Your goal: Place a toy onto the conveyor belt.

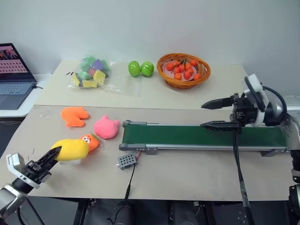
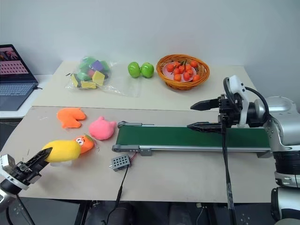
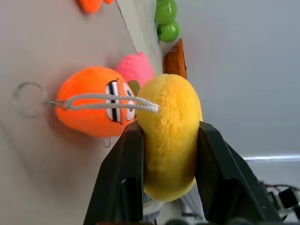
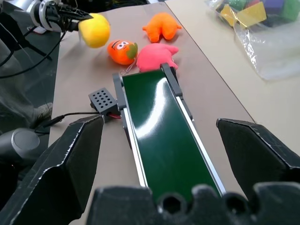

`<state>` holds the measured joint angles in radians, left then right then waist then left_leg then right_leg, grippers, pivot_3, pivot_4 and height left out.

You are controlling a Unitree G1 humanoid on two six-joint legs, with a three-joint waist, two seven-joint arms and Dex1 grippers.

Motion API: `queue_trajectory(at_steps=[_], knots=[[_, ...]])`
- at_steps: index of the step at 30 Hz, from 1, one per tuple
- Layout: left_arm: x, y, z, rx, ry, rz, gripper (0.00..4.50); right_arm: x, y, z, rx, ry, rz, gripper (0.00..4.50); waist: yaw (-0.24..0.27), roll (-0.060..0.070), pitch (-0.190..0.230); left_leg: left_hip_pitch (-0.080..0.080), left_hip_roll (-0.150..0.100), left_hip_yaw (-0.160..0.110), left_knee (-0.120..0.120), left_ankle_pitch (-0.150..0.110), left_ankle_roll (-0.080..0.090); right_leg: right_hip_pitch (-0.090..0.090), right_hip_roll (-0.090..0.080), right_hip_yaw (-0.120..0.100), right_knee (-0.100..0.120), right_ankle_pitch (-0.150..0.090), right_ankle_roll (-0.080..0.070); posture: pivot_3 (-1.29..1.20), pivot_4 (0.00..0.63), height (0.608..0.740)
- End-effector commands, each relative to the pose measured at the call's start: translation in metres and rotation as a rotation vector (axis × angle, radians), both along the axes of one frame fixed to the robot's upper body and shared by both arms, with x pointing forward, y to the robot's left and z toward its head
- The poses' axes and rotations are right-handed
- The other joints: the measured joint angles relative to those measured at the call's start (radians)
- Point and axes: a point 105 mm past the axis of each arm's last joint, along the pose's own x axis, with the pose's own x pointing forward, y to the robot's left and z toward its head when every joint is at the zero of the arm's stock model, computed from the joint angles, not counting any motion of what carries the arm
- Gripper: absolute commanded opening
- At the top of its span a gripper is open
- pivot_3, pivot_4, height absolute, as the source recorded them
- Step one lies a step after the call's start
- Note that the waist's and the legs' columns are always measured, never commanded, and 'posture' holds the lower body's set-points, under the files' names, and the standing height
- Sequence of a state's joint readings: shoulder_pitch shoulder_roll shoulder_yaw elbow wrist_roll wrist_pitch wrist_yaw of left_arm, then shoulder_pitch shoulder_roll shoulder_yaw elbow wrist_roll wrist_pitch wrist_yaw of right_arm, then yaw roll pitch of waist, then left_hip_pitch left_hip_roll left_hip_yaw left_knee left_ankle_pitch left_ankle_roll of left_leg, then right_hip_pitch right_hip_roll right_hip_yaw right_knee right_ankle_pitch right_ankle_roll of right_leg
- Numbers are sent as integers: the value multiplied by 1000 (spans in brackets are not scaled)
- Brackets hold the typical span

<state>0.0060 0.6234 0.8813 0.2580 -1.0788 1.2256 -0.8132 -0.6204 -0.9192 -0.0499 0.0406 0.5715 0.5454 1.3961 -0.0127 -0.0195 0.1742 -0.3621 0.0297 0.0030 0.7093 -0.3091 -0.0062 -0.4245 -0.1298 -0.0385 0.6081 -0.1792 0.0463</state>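
Three soft toys lie off the near-left end of the conveyor belt (image 1: 201, 136), which we take as our landmark: a pink round plush (image 1: 106, 127) just beside that end, an orange flat plush (image 1: 75, 116) farther out from it, and an orange round plush with big eyes (image 1: 90, 141) down toward the left arm. A small grey box (image 1: 126, 161) on a wire sits on the table (image 1: 187, 176) close under the belt's left end. Beyond the belt, on the far side of the table, we see a wicker basket of small orange fruit (image 1: 183, 70), two green apples (image 1: 140, 69) and a clear bag of coloured blocks (image 1: 91, 72); a laptop (image 1: 14, 75) stands well off past the left end. Between the yellow toy (image 1: 70, 149) and the belt lie the orange round plush — it sits clear of the yellow one — and the pink plush.

The left claw (image 1: 52, 154) is clamped narrow on the yellow toy, one black finger (image 3: 124, 173) on each side, squeezing the plush. The toy is off the belt, out past its left end.

The right claw (image 1: 209, 115) hangs over the belt's right part, fingers spread wide — nothing between them.
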Motion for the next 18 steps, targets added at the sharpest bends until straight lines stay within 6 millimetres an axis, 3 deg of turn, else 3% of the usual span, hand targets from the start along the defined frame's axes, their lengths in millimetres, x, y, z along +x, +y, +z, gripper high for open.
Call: queue_trajectory(at_steps=[1,4,9,11,18], knots=[[14,-21,31,177,-234,-39,1466,1,3,9,5,-51,23,4500,1,0,0,0,0,0,0,0,0,0,0,0,0,0,0,0,150,738],[26,-42,27,340,-258,-74,1466,4,3,7,7,-47,22,4500,1,0,0,0,0,0,0,0,0,0,0,0,-3,0,0,0,150,738],[31,-89,-3,780,-291,-262,1466,5,0,4,3,-41,18,4500,-1,0,0,-1,0,0,0,0,0,0,0,0,-5,0,0,0,150,738],[44,-83,-14,1103,-335,-205,1466,5,-2,3,-1,-37,11,4500,0,0,0,-2,0,0,0,0,0,0,1,0,-6,0,0,0,150,738],[45,-72,-37,1663,-521,-271,1466,9,-5,2,-22,-63,0,4500,1,0,0,-2,0,0,-1,-1,2,0,2,0,-10,0,0,0,150,738]])
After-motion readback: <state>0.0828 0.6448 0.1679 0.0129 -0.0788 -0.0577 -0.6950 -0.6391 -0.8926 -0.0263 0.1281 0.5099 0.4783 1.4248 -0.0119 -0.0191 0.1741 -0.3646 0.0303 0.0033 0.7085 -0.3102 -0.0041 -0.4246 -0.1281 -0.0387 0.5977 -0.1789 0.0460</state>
